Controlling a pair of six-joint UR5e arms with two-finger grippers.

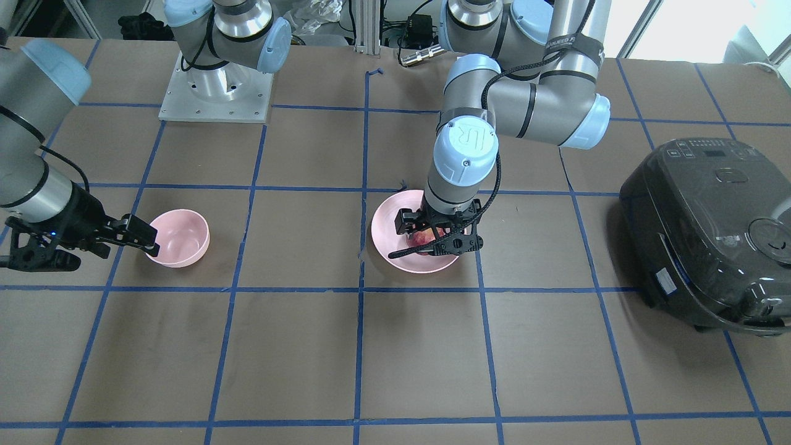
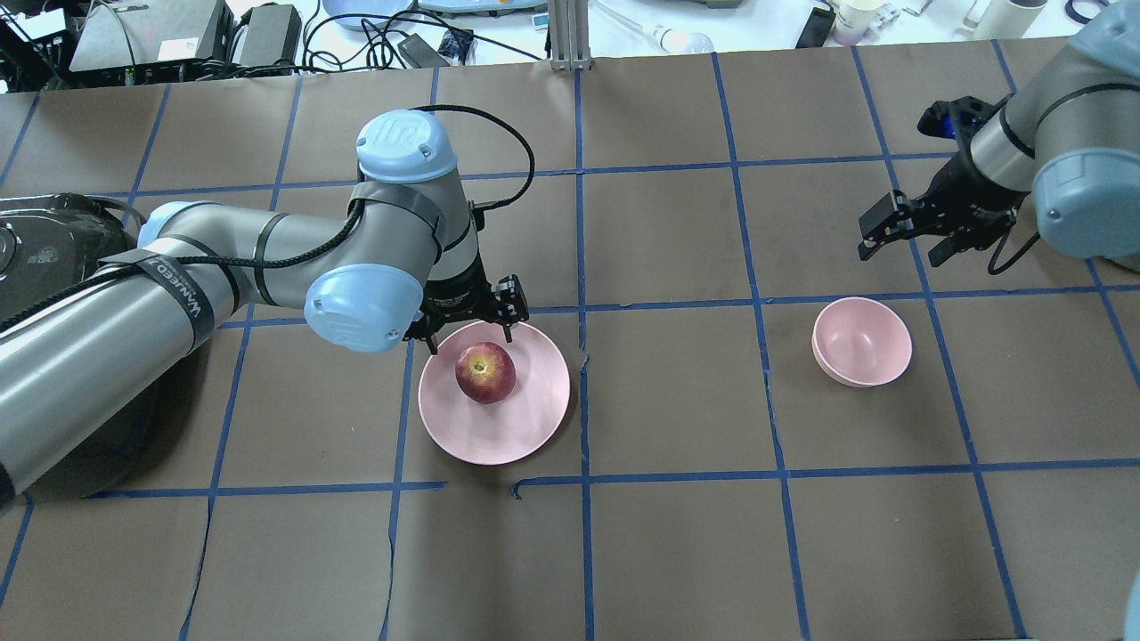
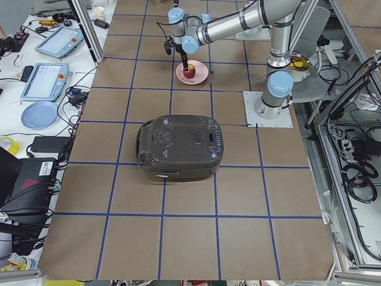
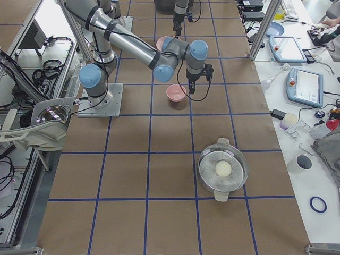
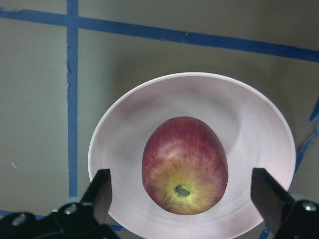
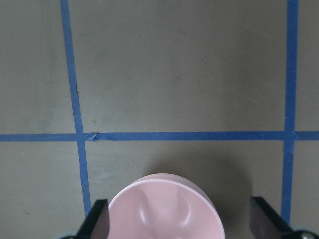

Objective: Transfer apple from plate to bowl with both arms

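Observation:
The red apple (image 2: 485,372) with a yellowish patch at its stem sits in the middle of the wide pink plate (image 2: 525,418). My left gripper (image 2: 468,327) is open and low over the apple. In the left wrist view its fingertips (image 5: 102,194) stand on either side of the apple (image 5: 184,164) without touching it. In the front-facing view the gripper partly hides the apple (image 1: 423,238). The small pink bowl (image 2: 862,341) stands empty to the right. My right gripper (image 2: 901,247) is open and empty, above the table beside the bowl (image 6: 164,209).
A dark rice cooker (image 1: 710,235) stands at the table's end on my left, partly behind the left arm in the overhead view. A metal pot with a glass lid (image 4: 223,170) stands at the end on my right. Blue tape lines grid the brown table.

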